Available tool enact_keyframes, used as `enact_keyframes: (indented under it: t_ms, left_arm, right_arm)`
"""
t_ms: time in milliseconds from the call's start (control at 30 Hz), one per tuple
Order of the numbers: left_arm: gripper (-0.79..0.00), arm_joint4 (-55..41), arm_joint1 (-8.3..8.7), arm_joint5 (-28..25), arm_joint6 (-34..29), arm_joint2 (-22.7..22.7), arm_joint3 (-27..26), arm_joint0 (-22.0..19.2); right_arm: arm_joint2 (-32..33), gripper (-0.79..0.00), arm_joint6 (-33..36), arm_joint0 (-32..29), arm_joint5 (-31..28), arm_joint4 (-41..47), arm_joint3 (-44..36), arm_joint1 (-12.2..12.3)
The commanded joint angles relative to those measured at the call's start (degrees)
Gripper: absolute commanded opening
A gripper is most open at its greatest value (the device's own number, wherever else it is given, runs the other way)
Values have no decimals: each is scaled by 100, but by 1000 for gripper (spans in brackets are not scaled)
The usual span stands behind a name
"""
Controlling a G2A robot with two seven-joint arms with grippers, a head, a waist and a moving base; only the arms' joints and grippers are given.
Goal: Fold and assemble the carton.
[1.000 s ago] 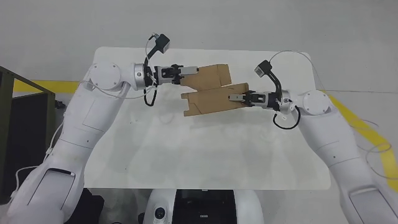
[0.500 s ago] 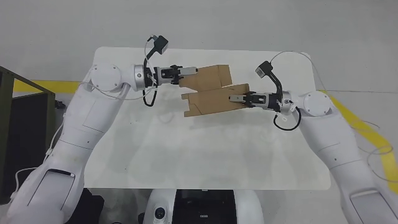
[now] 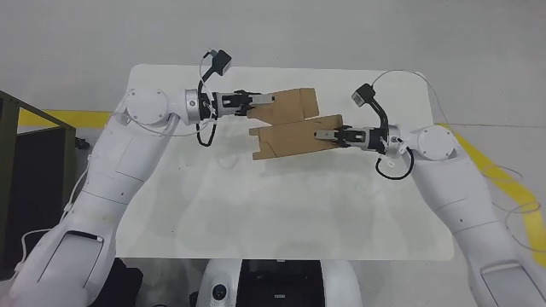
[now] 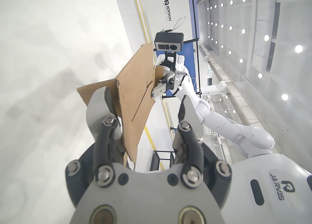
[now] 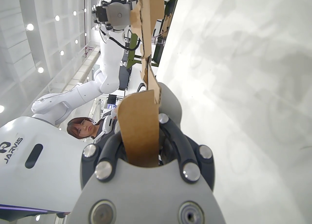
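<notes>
Brown corrugated cardboard, the carton [image 3: 290,136] hangs flat and still unfolded above the white bench [image 3: 256,213], in the upper middle of the top view, stretched between the two arms. One panel sits higher in the frame, toward the left arm. The other panel sits lower, toward the right arm, and the two are stepped against each other.

The left end effector [image 3: 260,100] meets the carton's upper left edge. In the left wrist view its fingers [image 4: 97,103] stand spread wide. The cardboard leans against one of them, and the other finger is clear of the sheet. The left end effector therefore brackets the edge without pinching it.

The right end effector [image 3: 327,134] comes in from the right of the top view and is pressed together on the carton's flap. In the right wrist view a strip of cardboard [image 5: 140,129] runs down between its fingers toward the base. The left wrist view shows it from afar [image 4: 158,86], clamped on the sheet's far edge.

Compared with a second ago, the carton has hardly shifted in the top view. The left arm has slid a little toward the centre of the frame, and its fingers have begun to close from fully open. The right arm has stayed in place, keeping its grip.
</notes>
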Motion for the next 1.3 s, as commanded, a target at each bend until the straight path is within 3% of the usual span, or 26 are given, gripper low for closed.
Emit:
enact_keyframes:
  t_ms: [0, 533, 800, 1000, 1067, 1200, 1267]
  left_arm:
    - [-379, 64, 1, 33, 34, 8, 18, -5]
    - [-453, 278, 17, 115, -5, 45, -23, 31]
    - [-557, 244, 11, 150, -43, 72, -17, 18]
    - [-539, 255, 3, 169, -36, 109, 28, -3]
    - [-582, 257, 0, 167, -34, 118, 41, -10]
    - [-767, 245, -3, 181, -27, 123, 54, -19]
    - [-785, 244, -3, 181, -29, 123, 57, -23]
  right_arm:
    - [6, -785, -3, -6, 10, -14, -21, 2]
    - [82, -785, -144, -70, 96, -148, -150, 21]
    - [98, -785, -150, -92, 110, -189, -219, 26]
    - [109, -785, -153, -111, 124, -223, -290, 31]
    - [114, -785, -159, -117, 133, -238, -312, 33]
    - [127, -785, -173, -131, 137, -265, -361, 38]
    - [136, -785, -179, -143, 149, -275, -387, 42]
